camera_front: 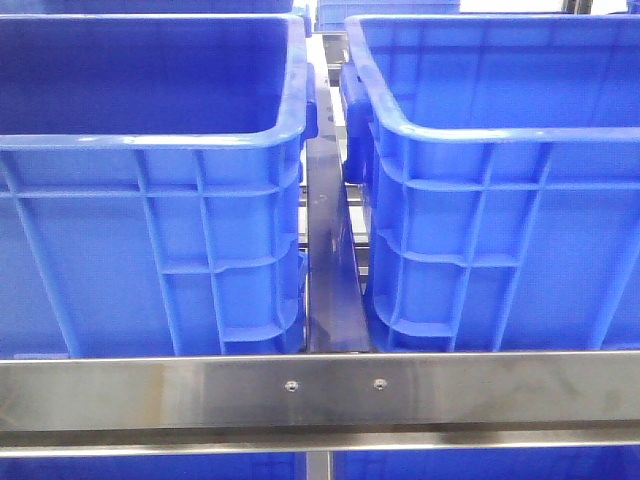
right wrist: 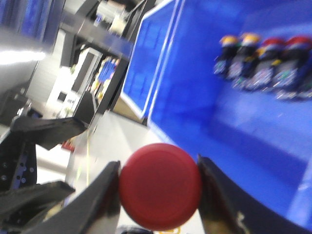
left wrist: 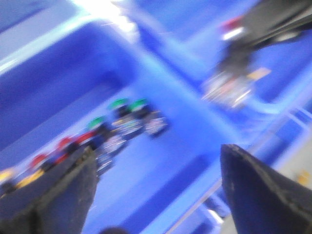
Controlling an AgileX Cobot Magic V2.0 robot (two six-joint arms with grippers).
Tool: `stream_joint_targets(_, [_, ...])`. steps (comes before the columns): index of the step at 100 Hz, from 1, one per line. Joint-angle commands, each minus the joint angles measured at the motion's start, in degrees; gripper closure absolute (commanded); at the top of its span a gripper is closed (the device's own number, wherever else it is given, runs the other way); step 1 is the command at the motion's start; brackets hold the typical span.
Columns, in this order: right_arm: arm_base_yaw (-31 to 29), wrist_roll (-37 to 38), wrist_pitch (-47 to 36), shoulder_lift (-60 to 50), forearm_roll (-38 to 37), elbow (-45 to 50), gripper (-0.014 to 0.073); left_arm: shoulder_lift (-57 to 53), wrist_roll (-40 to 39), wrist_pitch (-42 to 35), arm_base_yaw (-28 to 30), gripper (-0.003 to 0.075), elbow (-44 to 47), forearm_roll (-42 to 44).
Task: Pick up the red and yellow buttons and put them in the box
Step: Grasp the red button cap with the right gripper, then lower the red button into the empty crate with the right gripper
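In the right wrist view my right gripper point(right wrist: 158, 165) is shut on a round red button point(right wrist: 160, 186), held between both fingers beside a blue box wall point(right wrist: 195, 73). More buttons stand in a row inside that box, yellow-capped ones point(right wrist: 239, 41) and red-capped ones point(right wrist: 285, 45). The left wrist view is blurred. There my left gripper point(left wrist: 158, 152) is open and empty above a blue box floor point(left wrist: 161, 161), where red buttons point(left wrist: 63, 144), a yellow button point(left wrist: 6, 174) and green-capped ones point(left wrist: 129, 104) lie in a line. Neither gripper shows in the front view.
Two large blue crates, one on the left point(camera_front: 150, 200) and one on the right point(camera_front: 500, 200), stand side by side with a narrow metal strip point(camera_front: 330, 260) between them. A steel rail point(camera_front: 320, 390) runs across in front. In the left wrist view the other arm's dark gripper point(left wrist: 253, 44) hangs over the far crate rim.
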Motion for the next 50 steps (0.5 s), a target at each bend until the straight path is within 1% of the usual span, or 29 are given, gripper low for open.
stream_joint_targets(1, [-2.65,-0.83,2.23,-1.8,4.21,-1.88,0.0506,-2.99,-2.21,-3.93,5.24,0.0237,0.93,1.92])
stream_joint_targets(15, [-6.31,-0.83,2.27,-1.8,4.16,-1.88,0.0506,-8.23,-5.6,-5.69,14.67,0.0237,6.03,3.13])
stream_joint_targets(26, [-9.17,-0.83,2.27,-1.8,4.16,-1.88,0.0506,-13.2,-6.41,-6.49,21.26,0.0237,9.61,2.92])
stream_joint_targets(40, [-12.8,-0.83,1.2,-1.8,4.03,-1.88,0.0506,-18.9,-7.01,-6.75,27.19,0.0237,13.96,2.92])
stream_joint_targets(50, [-15.0,-0.88,-0.85,-1.8,3.13,-1.88,0.0506,-22.49,-7.57,-7.83,30.2,0.0239,17.45,2.92])
